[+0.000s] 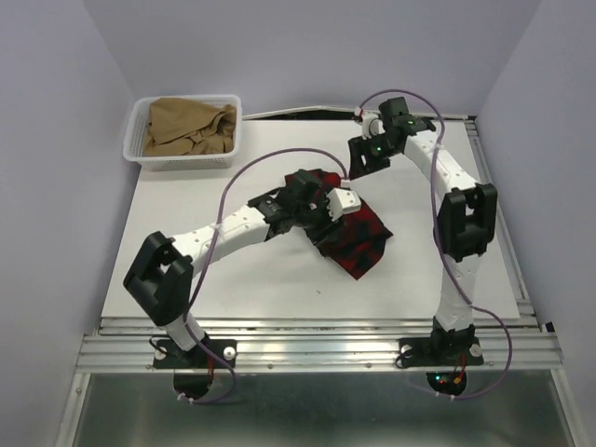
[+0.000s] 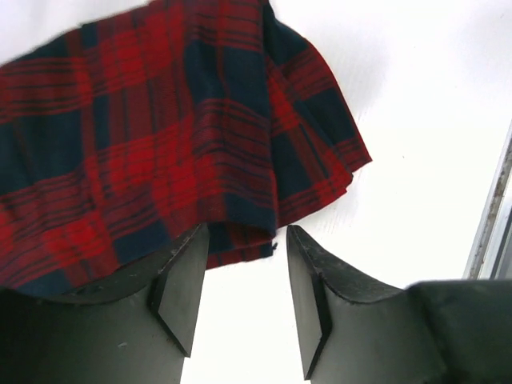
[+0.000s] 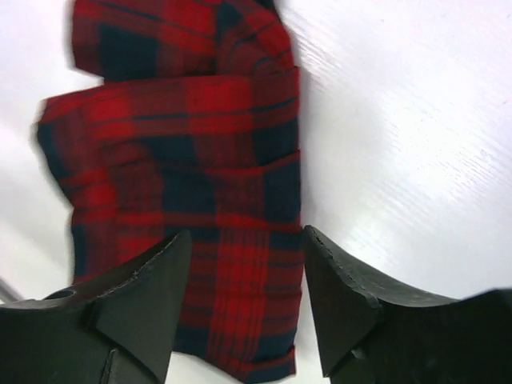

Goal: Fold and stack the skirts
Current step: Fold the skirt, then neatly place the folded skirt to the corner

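Observation:
The tartan plaid skirt (image 1: pixel 361 238) lies partly folded in the middle of the white table (image 1: pixel 251 279). My left gripper (image 1: pixel 322 218) is open and empty, raised above the skirt's left part; in the left wrist view (image 2: pixel 244 244) its fingertips sit just short of the skirt's hem (image 2: pixel 160 160). My right gripper (image 1: pixel 356 170) is open and empty, above the skirt's far end; in the right wrist view (image 3: pixel 244 252) the folded plaid (image 3: pixel 200 176) lies below, between its fingers. The tan-brown skirt (image 1: pixel 186 126) lies bunched in the white mesh basket (image 1: pixel 230 136).
The basket stands at the table's far left corner. A metal rail (image 1: pixel 503 233) runs along the table's right edge, also seen in the left wrist view (image 2: pixel 492 216). Purple cables loop over both arms.

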Robot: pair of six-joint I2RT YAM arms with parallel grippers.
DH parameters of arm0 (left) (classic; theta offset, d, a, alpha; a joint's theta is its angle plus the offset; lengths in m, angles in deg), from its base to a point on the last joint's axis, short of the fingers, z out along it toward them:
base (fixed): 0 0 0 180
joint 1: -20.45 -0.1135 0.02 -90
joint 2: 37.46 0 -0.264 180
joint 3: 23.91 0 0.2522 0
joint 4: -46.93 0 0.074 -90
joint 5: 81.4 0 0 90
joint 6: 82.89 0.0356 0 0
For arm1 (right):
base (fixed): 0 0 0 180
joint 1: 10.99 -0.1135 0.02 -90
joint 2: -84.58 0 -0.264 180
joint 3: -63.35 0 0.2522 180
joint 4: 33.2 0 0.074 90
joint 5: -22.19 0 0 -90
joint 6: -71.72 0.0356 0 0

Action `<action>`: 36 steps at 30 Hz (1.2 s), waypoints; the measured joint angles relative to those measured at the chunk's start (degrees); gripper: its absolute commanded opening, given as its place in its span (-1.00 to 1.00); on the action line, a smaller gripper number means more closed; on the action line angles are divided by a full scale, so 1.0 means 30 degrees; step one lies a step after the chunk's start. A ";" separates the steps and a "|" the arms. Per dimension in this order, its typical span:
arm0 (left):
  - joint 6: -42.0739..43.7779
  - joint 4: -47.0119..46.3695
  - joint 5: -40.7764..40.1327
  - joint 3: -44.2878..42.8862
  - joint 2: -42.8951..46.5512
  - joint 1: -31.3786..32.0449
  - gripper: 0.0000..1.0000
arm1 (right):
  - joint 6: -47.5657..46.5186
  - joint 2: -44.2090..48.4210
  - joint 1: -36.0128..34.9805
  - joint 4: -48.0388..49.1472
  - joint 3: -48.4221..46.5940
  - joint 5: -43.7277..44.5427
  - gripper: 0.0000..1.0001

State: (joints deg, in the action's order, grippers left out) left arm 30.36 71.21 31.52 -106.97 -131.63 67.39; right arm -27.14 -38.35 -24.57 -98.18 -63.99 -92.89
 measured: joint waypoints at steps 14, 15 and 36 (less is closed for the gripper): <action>-0.2987 -0.0335 0.2273 0.0459 0.6674 -0.6659 0.57 | -0.4794 0.4998 -0.2608 -0.0867 0.4335 0.0233 0.29; -0.3249 -0.0321 0.2484 0.0459 0.6513 -0.7133 0.57 | -0.5238 0.4809 -0.3002 -0.0918 0.4612 0.0452 0.29; -0.6433 -0.0270 0.4860 0.0430 0.4903 -1.0550 0.80 | -0.8160 -0.0313 -0.5195 0.0240 0.5034 0.5158 0.36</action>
State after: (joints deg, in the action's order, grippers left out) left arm 11.06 70.41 46.10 -105.68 -116.92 35.74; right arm -51.62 -39.29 -40.15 -97.46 -48.88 -77.42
